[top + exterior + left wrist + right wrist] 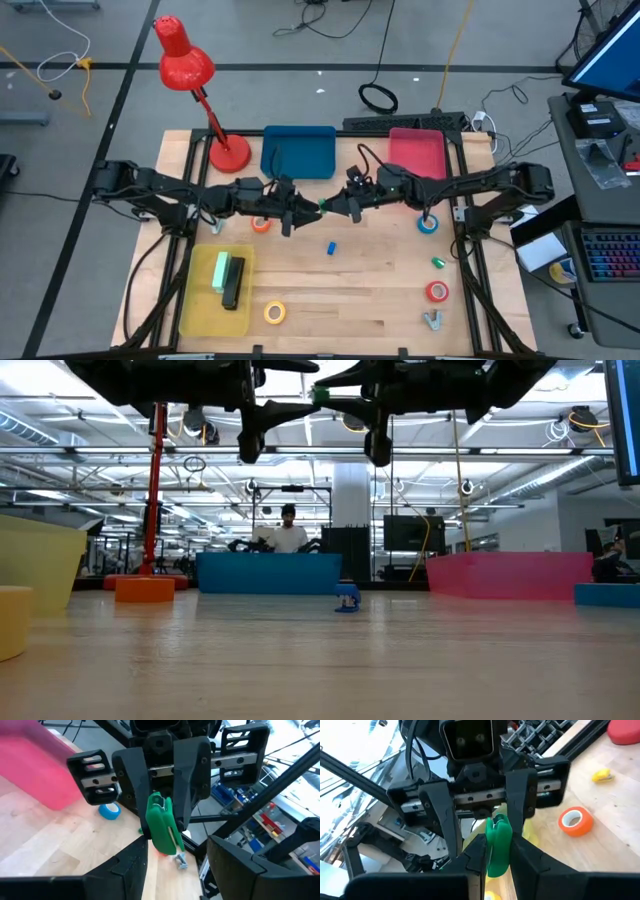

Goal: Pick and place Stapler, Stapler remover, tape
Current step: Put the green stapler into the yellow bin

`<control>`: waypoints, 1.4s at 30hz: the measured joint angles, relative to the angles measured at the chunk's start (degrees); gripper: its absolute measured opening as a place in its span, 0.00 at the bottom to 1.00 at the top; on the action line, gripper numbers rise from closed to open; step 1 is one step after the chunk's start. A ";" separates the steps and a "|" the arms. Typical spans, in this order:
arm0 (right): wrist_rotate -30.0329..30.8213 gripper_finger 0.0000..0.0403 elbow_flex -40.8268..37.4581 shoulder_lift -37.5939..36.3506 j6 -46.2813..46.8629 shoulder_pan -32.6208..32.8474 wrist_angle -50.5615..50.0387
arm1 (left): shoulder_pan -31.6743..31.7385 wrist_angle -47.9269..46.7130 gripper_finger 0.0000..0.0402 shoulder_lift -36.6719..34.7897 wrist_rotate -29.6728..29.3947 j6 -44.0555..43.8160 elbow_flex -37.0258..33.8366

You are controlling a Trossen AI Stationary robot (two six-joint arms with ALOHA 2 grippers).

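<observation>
Above the table's middle, my right gripper (497, 845) is shut on a small green plastic object (322, 204); whether it is a stapler or a remover, I cannot tell. My left gripper (300, 211) faces it, open. Its fingers stand on either side of the object's free end (161, 827), apart from it. Tape rolls lie flat on the table: orange (260, 224), blue (428, 224), red (437, 291), yellow (274, 313). A silver stapler remover (432, 320) lies near the front right. A black stapler (234, 284) lies in the yellow tray (195, 310). My right gripper pinches the green object's near part (497, 860) between its two fingers (475, 855). The fingers are level and come from the table's right side. The object sticks out past the fingertips toward my left gripper, lifted clear of the table.
A red desk lamp (190, 70) stands at the far left. A blue tray (298, 150) and a pink tray (418, 150) sit along the far edge. Small blue (330, 247) and green (437, 262) bits lie on the wood. A person (288, 535) is beyond the table.
</observation>
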 joint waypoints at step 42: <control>-2.93 0.12 0.88 0.19 1.16 0.13 -2.39 | 0.02 -5.03 0.50 -0.13 1.06 -2.63 0.66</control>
